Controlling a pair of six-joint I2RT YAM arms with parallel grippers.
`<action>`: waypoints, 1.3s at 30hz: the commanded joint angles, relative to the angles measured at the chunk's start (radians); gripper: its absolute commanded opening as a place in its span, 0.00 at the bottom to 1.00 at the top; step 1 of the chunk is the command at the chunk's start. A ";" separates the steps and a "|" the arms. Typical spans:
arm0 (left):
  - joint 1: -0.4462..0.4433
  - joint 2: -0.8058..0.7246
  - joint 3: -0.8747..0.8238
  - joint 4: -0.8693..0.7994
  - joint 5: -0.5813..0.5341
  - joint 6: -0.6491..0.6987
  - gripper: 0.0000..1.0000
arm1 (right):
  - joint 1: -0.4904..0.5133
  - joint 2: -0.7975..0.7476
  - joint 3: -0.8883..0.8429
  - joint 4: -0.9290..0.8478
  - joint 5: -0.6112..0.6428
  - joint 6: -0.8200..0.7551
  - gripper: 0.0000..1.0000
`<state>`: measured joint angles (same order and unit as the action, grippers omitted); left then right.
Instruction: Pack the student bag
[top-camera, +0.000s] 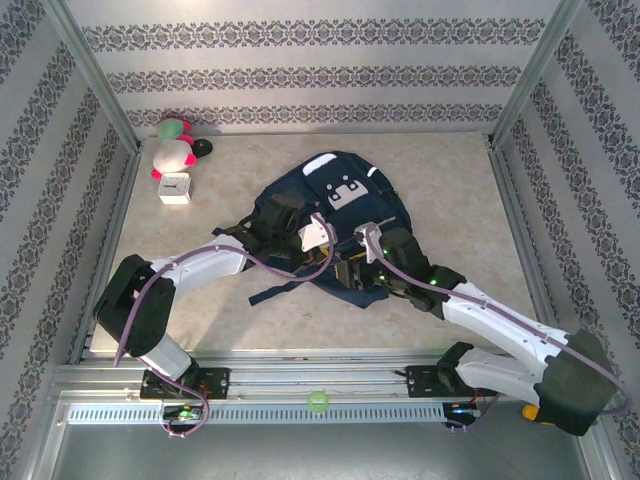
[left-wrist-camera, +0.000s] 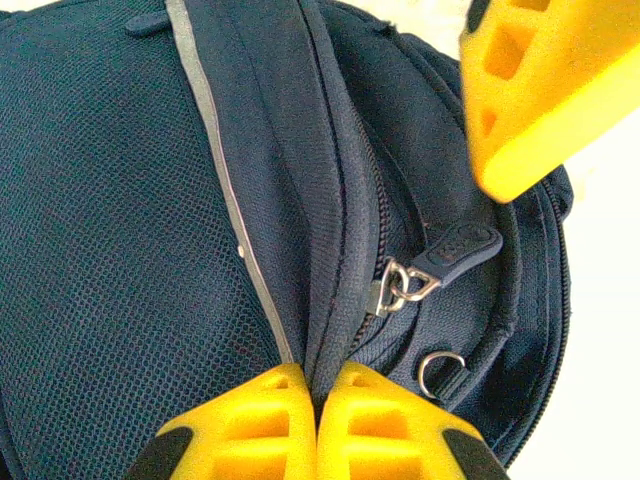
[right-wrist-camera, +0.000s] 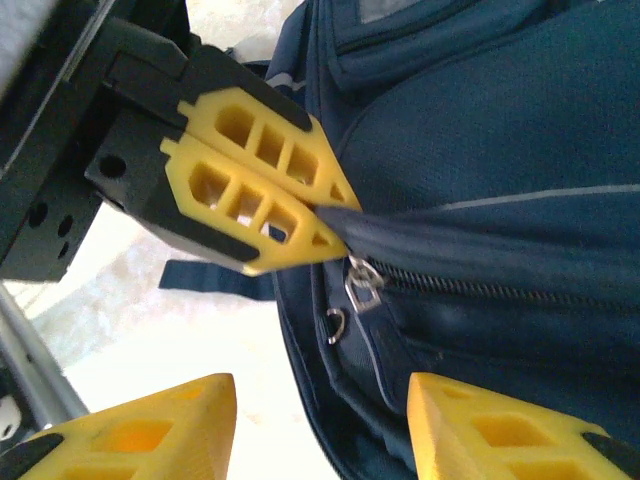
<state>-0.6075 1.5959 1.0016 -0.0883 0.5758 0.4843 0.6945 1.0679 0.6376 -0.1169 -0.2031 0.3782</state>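
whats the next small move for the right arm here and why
Probably ease the right gripper forward onto the zipper pull and close. Its jaws stand open just short of it, while the left gripper, jaws shut, pinches a fabric fold of the student bag beside the zipper.

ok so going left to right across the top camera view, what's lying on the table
pink and white plush toy → small black object → student bag. I left out the white cube, which sits right in front of the plush toy.
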 joint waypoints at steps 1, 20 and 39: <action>-0.009 0.004 0.052 0.070 0.076 -0.054 0.00 | 0.040 0.033 0.047 -0.060 0.158 -0.067 0.48; -0.003 0.000 0.050 0.050 0.054 -0.018 0.00 | -0.050 0.021 0.025 -0.070 0.290 -0.111 0.01; 0.088 -0.079 -0.025 -0.071 -0.073 0.086 0.01 | -0.378 0.087 0.021 -0.065 -0.209 -0.076 0.00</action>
<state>-0.5678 1.5787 1.0046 -0.1055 0.5621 0.5934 0.3286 1.1412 0.6418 -0.2031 -0.3771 0.2661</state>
